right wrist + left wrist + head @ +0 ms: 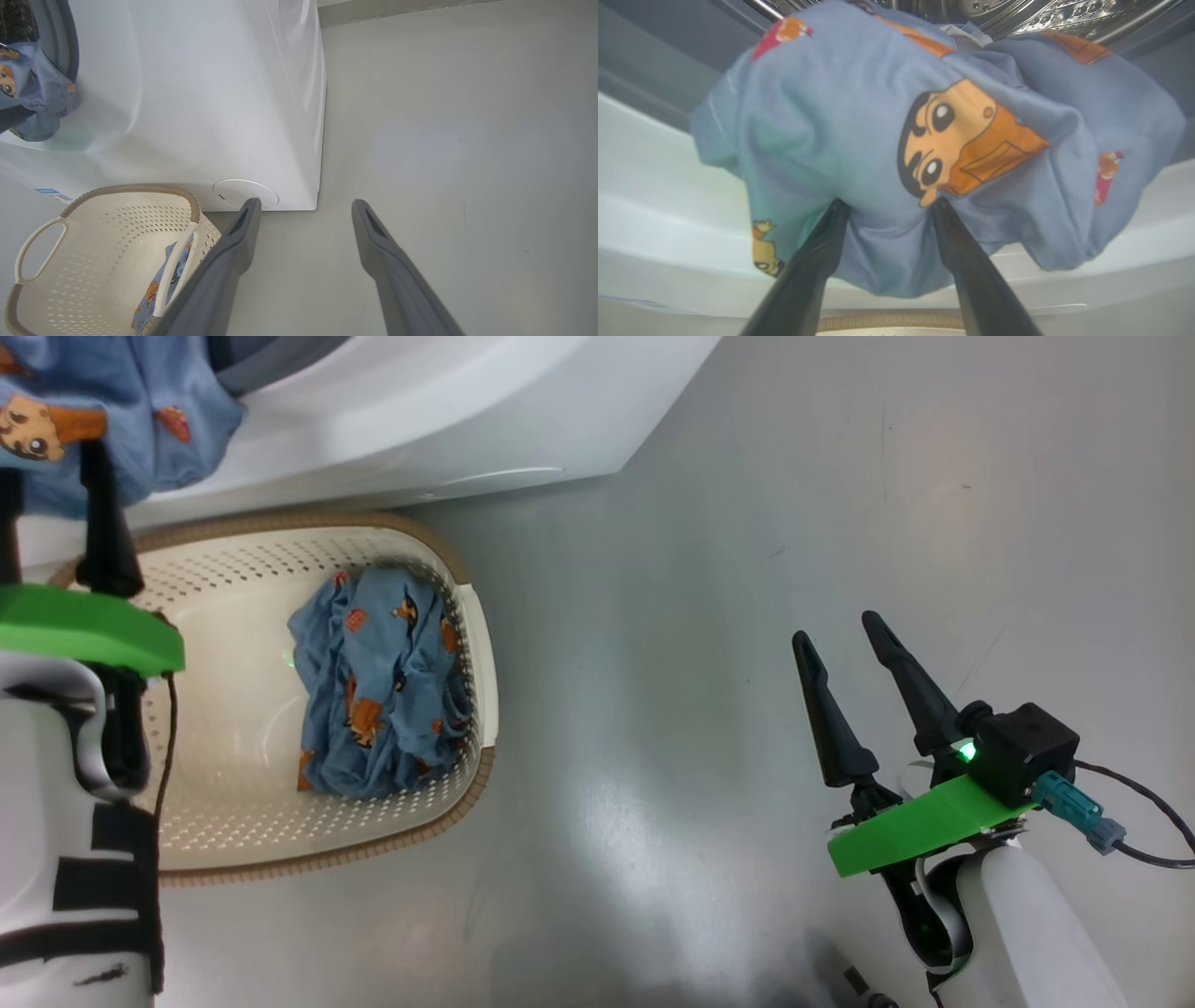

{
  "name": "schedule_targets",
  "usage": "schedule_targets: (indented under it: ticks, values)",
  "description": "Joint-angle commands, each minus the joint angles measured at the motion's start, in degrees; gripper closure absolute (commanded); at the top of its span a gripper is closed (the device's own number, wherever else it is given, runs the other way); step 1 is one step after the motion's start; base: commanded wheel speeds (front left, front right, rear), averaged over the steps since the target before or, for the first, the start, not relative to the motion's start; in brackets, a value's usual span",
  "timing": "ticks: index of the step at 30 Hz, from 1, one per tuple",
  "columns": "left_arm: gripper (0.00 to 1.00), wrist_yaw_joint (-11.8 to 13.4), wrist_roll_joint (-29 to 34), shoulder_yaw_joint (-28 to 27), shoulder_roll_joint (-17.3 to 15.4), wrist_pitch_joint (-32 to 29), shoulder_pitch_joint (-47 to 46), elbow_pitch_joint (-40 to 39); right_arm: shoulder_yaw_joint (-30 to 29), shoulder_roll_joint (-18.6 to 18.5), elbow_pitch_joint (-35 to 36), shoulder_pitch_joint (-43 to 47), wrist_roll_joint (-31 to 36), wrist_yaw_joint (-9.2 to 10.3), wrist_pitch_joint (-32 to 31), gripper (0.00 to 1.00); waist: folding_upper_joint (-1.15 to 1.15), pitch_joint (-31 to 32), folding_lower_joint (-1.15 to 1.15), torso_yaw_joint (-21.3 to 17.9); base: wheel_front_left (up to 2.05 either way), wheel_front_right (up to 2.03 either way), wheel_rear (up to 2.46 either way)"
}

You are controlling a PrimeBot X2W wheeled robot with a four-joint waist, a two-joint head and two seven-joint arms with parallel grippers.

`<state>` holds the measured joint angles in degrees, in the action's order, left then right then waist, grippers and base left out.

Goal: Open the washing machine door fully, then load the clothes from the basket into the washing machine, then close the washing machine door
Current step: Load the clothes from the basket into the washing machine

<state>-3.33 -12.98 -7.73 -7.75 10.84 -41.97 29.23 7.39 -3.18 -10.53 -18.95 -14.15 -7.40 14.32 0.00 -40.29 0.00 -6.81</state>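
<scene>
Clothes (859, 140) sit at the left gripper's (890, 202) fingertips; fingers wide apart, pinching nothing. Push straight ahead, deeper into the washing machine (654, 219).

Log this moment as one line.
left pincer: open, tips on blue garment at washing machine mouth | right pincer: open, empty, above floor | basket: second garment inside

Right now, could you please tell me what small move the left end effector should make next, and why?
Probably push the hanging garment deeper into the drum: it droops out over the white front of the washing machine, and the left end effector has its open fingers against it. A second garment waits in the basket.
</scene>
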Motion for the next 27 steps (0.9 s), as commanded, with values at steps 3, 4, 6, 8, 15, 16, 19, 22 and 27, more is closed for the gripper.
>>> schedule_targets:
  ticks: [3, 4, 6, 8, 15, 16, 19, 22, 27]
  values:
    - [1.00, -0.7, -0.8, -0.7, -2.5, 0.2, -1.1, -0.4, 1.6, 0.3, 1.0, 0.6, -0.6, -0.09, 0.7, 0.00, 0.00, -0.2, 0.00, -0.2, 0.00, 0.00, 0.00]
    - [1.00, -0.8, -1.0, -0.6, -2.4, 0.5, -1.3, -0.4, 1.6, 0.3, 0.9, 0.6, -0.7, -0.09, 0.7, 0.00, 0.00, -0.2, 0.00, -0.1, 0.00, 0.00, 0.00]
    - [1.00, -1.1, -0.9, 0.0, -2.3, 0.9, -1.3, -0.4, 1.5, 0.3, 0.8, 0.6, -0.8, -0.09, 0.7, 0.00, 0.00, 0.0, 0.00, 0.1, 0.00, 0.00, 0.00]
    - [1.00, -1.5, -0.9, 0.6, -2.1, 1.6, -1.1, -1.1, 1.3, 0.3, 0.7, 0.6, -0.8, -0.09, 0.7, 0.00, 0.00, 0.2, 0.00, 0.4, 0.00, 0.00, 0.00]
    - [1.00, -2.3, -0.3, 3.1, -1.3, 3.1, 0.3, -7.9, 0.9, 0.3, 0.6, 0.9, -0.9, -0.09, 0.7, 0.00, 0.00, 1.5, 0.00, 1.9, 0.00, 0.00, 0.00]
    - [1.00, -2.4, -0.2, 3.5, -1.3, 3.2, 0.4, -9.2, 0.9, 0.3, 0.5, 0.9, -0.9, -0.09, 0.7, 0.00, 0.00, 1.6, 0.00, 2.0, 0.00, 0.00, 0.00]
    - [1.00, -2.5, 0.1, 4.5, -1.4, 2.8, 0.4, -13.0, 1.0, 0.3, 0.4, 0.9, -1.1, -0.09, 0.7, 0.00, 0.00, 1.9, 0.00, 2.1, 0.00, 0.00, 0.00]
    - [1.00, -2.5, 0.2, 5.0, -1.8, 0.8, -0.4, -15.5, 1.3, 0.3, 0.3, 0.8, -1.4, -0.09, 0.7, 0.00, 0.00, 2.0, 0.00, 2.0, 0.00, 0.00, 0.00]
    - [1.00, -2.6, 0.6, 5.9, -3.5, -3.2, -3.7, -16.5, 1.8, 0.3, 0.3, 0.6, -1.9, -0.09, 0.7, 0.00, 0.00, 1.8, 0.00, 1.0, 0.00, 0.00, 0.00]
